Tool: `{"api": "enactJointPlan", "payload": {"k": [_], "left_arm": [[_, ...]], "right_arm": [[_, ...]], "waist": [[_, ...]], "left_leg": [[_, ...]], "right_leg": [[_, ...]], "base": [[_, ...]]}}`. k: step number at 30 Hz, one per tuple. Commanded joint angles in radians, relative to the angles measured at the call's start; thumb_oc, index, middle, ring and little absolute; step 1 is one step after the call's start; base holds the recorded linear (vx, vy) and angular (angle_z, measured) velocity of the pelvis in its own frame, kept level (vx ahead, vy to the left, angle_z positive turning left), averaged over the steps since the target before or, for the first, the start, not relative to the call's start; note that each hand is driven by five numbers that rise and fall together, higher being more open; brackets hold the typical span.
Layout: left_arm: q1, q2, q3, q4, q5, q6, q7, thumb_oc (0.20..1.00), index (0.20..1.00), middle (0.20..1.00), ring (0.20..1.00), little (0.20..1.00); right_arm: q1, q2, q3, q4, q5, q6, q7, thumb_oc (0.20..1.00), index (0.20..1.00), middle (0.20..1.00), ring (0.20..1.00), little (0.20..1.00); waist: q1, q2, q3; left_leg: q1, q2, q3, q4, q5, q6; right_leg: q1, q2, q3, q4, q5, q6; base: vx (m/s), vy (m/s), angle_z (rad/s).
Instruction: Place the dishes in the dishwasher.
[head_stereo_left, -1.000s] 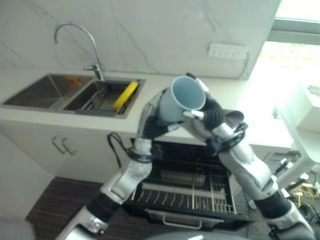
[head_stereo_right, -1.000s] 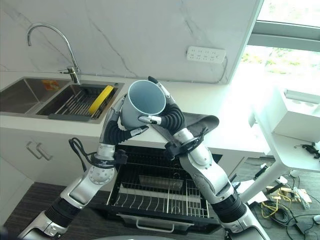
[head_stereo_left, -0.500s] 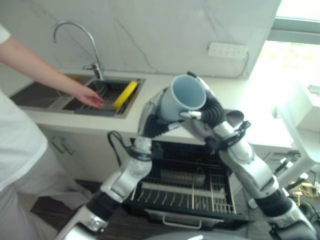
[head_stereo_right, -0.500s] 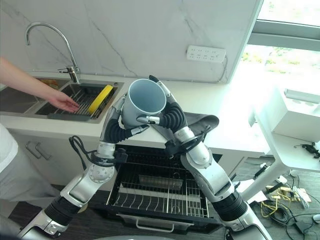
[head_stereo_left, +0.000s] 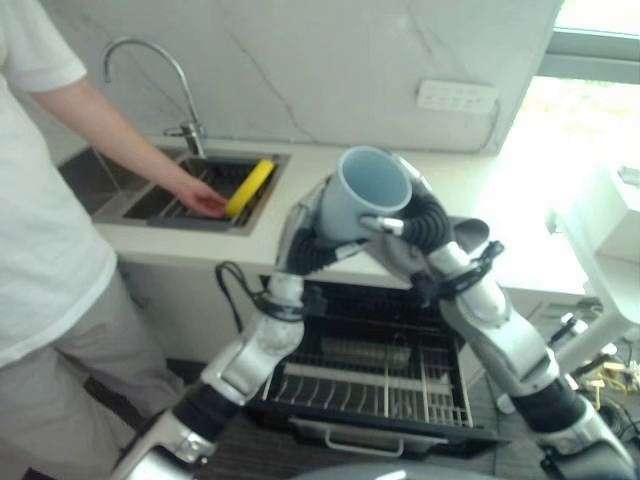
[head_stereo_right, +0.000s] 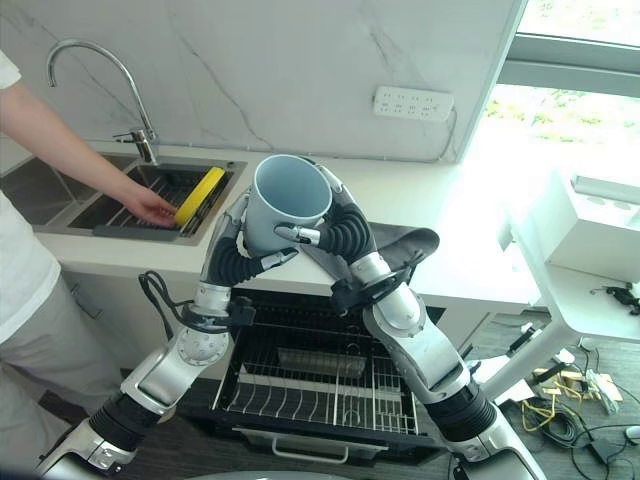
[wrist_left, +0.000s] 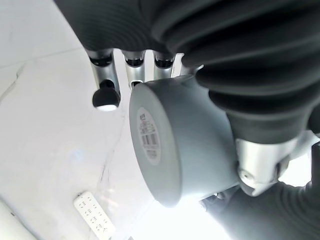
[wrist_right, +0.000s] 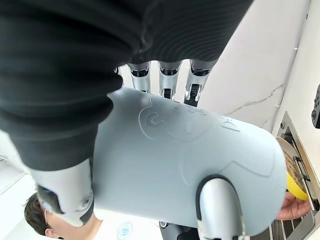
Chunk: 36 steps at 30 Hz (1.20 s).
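A light blue-grey cup (head_stereo_right: 285, 205) is held tilted in the air above the open dishwasher's pulled-out rack (head_stereo_right: 300, 400), mouth facing up towards me. My right hand (head_stereo_right: 345, 232) is curled round its side, with the thumb (wrist_right: 219, 205) pressed on the cup (wrist_right: 185, 165). From the other side, my left hand (head_stereo_right: 232, 255) rests against the cup's lower side. Its fingers (wrist_left: 102, 75) lie straight beside the cup's base (wrist_left: 185, 145).
A person stands at the left, one hand (head_stereo_right: 150, 208) on a yellow dish (head_stereo_right: 200, 197) in the sink's drying rack (head_stereo_right: 165, 200) under the faucet (head_stereo_right: 95, 60). A grey cloth (head_stereo_right: 415, 245) lies on the counter behind my right arm. A white table (head_stereo_right: 590, 290) stands at the right.
The person has come in from the left and reached the yellow dish in the sink. The cup has stayed between both hands, at about the same height.
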Motion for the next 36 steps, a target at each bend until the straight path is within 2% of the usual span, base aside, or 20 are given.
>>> {"api": "enactJointPlan", "payload": {"k": [1, 5, 8, 10, 11, 12, 14, 16, 26, 36], "left_arm": [[-0.146, 0.015, -0.101, -0.008, 0.055, -0.07, -0.027, 0.2, 0.2, 0.2, 0.2, 0.2], [-0.143, 0.011, -0.106, 0.002, 0.044, -0.08, -0.028, 0.2, 0.2, 0.2, 0.2, 0.2], [-0.134, 0.009, -0.108, 0.007, 0.019, -0.088, -0.035, 0.2, 0.2, 0.2, 0.2, 0.2], [-0.128, 0.006, -0.11, 0.019, 0.007, -0.094, -0.04, 0.523, 0.523, 0.523, 0.523, 0.523], [-0.126, 0.005, -0.111, 0.021, 0.005, -0.094, -0.039, 0.793, 0.793, 0.793, 0.793, 0.793], [-0.121, 0.002, -0.111, 0.024, 0.001, -0.095, -0.04, 1.0, 1.0, 1.0, 1.0, 1.0], [-0.113, 0.0, -0.108, 0.024, -0.012, -0.097, -0.039, 1.0, 1.0, 1.0, 1.0, 1.0], [-0.105, 0.0, -0.104, 0.021, -0.028, -0.1, -0.037, 1.0, 1.0, 1.0, 1.0, 1.0], [-0.043, 0.013, -0.06, 0.031, -0.061, -0.121, -0.015, 1.0, 1.0, 1.0, 1.0, 1.0], [0.053, 0.05, 0.071, -0.044, -0.163, -0.126, -0.055, 1.0, 1.0, 1.0, 1.0, 1.0]], "right_arm": [[-0.192, 0.041, 0.029, -0.023, -0.042, -0.074, 0.006, 0.2, 0.2, 0.2, 0.2, 0.2], [-0.197, 0.036, 0.029, -0.024, -0.052, -0.082, -0.005, 0.2, 0.2, 0.2, 0.2, 0.2], [-0.194, 0.033, 0.022, -0.023, -0.06, -0.091, -0.011, 0.2, 0.2, 0.2, 0.2, 0.2], [-0.189, 0.035, 0.02, -0.021, -0.066, -0.098, -0.016, 0.2, 0.2, 0.2, 0.2, 0.2], [-0.187, 0.035, 0.02, -0.022, -0.067, -0.098, -0.018, 0.2, 0.2, 0.2, 0.2, 0.2], [-0.184, 0.035, 0.017, -0.022, -0.067, -0.099, -0.018, 0.2, 0.2, 0.2, 0.2, 0.2], [-0.178, 0.032, 0.014, -0.024, -0.064, -0.099, -0.022, 0.2, 0.2, 0.2, 0.2, 0.2], [-0.167, 0.029, 0.008, -0.025, -0.064, -0.102, -0.029, 0.2, 0.2, 0.2, 0.2, 0.2], [-0.085, 0.001, -0.04, -0.038, -0.063, -0.165, -0.062, 0.2, 0.2, 0.2, 0.2, 0.2], [0.03, -0.036, -0.118, -0.071, -0.054, -0.209, -0.063, 0.2, 0.2, 0.2, 0.2, 0.2]], "waist": [[0.008, -0.009, 0.024], [0.007, -0.009, 0.021], [0.008, -0.01, 0.022], [0.007, -0.01, 0.022], [0.006, -0.009, 0.022], [0.005, -0.009, 0.023], [0.005, -0.007, 0.022], [0.005, -0.007, 0.027], [0.001, -0.004, 0.032], [0.004, 0.012, 0.041]], "left_leg": [[0.042, 0.009, -0.033, 0.001, -0.054, 0.01], [0.048, 0.011, -0.031, 0.001, -0.065, 0.008], [0.042, 0.009, -0.031, 0.001, -0.054, 0.01], [0.041, 0.01, -0.029, 0.001, -0.054, 0.01], [0.042, 0.01, -0.029, 0.001, -0.054, 0.01], [0.043, 0.011, -0.029, 0.001, -0.054, 0.01], [0.049, 0.013, -0.03, 0.001, -0.065, 0.008], [0.045, 0.014, -0.027, 0.001, -0.053, 0.009], [0.044, 0.024, -0.027, 0.001, -0.057, 0.002], [0.037, 0.044, -0.036, 0.001, -0.038, -0.011]], "right_leg": [[0.017, 0.007, -0.016, 0.001, 0.011, 0.006], [0.022, 0.009, -0.014, 0.001, 0.002, 0.009], [0.016, 0.009, -0.014, 0.001, 0.011, 0.006], [0.015, 0.011, -0.013, 0.001, 0.011, 0.005], [0.014, 0.012, -0.012, 0.001, 0.011, 0.005], [0.015, 0.012, -0.012, 0.001, 0.011, 0.004], [0.021, 0.014, -0.011, 0.001, 0.001, 0.006], [0.017, 0.013, -0.014, 0.001, 0.01, 0.002], [0.018, 0.019, -0.015, 0.001, 0.0, 0.004], [0.02, 0.035, -0.019, 0.001, -0.007, -0.008]], "base": [[0.0, 0.0, 0.0], [0.01, -0.002, 0.0], [-0.02, -0.019, 0.0], [-0.01, -0.034, 0.0], [0.0, 0.0, 0.0], [0.0, 0.0, 0.0], [0.04, -0.026, 0.0], [-0.04, -0.041, 0.0], [0.0, -0.06, 0.0], [-0.01, -0.084, 0.05]]}}
